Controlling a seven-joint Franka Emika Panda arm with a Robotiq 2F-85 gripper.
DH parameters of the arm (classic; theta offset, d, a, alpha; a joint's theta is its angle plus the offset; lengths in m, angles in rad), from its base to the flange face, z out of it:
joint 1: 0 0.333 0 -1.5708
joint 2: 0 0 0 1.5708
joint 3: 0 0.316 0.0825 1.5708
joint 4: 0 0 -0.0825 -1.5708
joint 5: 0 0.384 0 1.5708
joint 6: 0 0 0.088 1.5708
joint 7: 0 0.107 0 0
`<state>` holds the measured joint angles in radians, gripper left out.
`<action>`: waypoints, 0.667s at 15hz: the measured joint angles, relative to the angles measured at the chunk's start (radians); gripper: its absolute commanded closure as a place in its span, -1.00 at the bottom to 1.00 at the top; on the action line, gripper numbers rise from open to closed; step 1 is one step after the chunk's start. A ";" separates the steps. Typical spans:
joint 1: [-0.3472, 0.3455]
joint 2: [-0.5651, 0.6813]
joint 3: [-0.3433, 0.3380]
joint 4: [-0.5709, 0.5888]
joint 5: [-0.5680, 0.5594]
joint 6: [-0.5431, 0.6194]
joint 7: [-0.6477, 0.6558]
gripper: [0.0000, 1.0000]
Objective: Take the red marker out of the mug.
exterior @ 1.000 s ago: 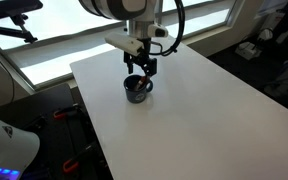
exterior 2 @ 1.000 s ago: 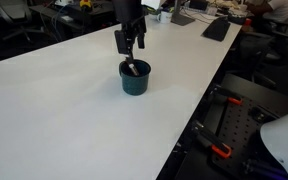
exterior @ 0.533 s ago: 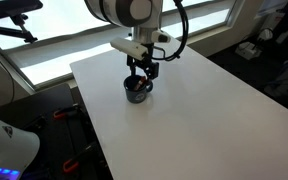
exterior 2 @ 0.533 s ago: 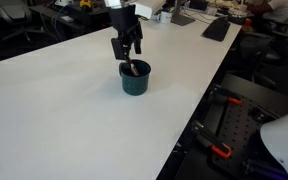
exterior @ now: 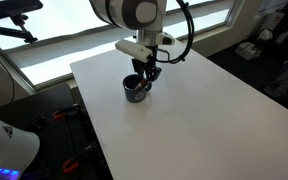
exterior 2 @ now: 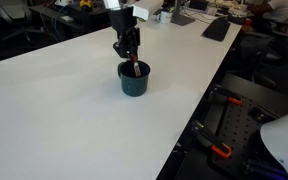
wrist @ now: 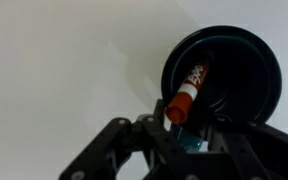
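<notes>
The dark mug (exterior: 135, 91) (exterior 2: 134, 80) stands on the white table (exterior: 194, 120). The red marker (wrist: 189, 88) leans inside the mug (wrist: 239, 80), its top end poking up over the near rim. My gripper (wrist: 179, 125) hangs straight above the mug in both exterior views (exterior: 147, 75) (exterior 2: 131, 58). Its fingers are closing on either side of the marker's top end. A bit of red marker (exterior 2: 135, 69) shows between the fingers and the mug rim. The marker's lower end is lost in the mug's dark inside.
The white table's edges (exterior 2: 184, 130) drop off to the floor on the near sides. A dark keyboard (exterior 2: 216, 28) lies at the far end of the table. Red-handled tools (exterior 2: 219, 152) sit on the black bench beside the table.
The fingers stood wide apart above the mug a second ago and are now coming together around the marker's top. The wrist has shifted slightly over the mug. The mug has not moved.
</notes>
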<state>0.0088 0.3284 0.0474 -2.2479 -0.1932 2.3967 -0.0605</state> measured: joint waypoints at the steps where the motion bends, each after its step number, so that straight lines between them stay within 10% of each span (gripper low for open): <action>1: 0.000 -0.001 -0.004 0.001 0.000 0.000 -0.006 0.93; 10: 0.001 -0.001 -0.015 0.004 -0.005 0.001 -0.012 0.90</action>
<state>0.0096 0.3277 0.0322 -2.2437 -0.1985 2.3976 -0.0728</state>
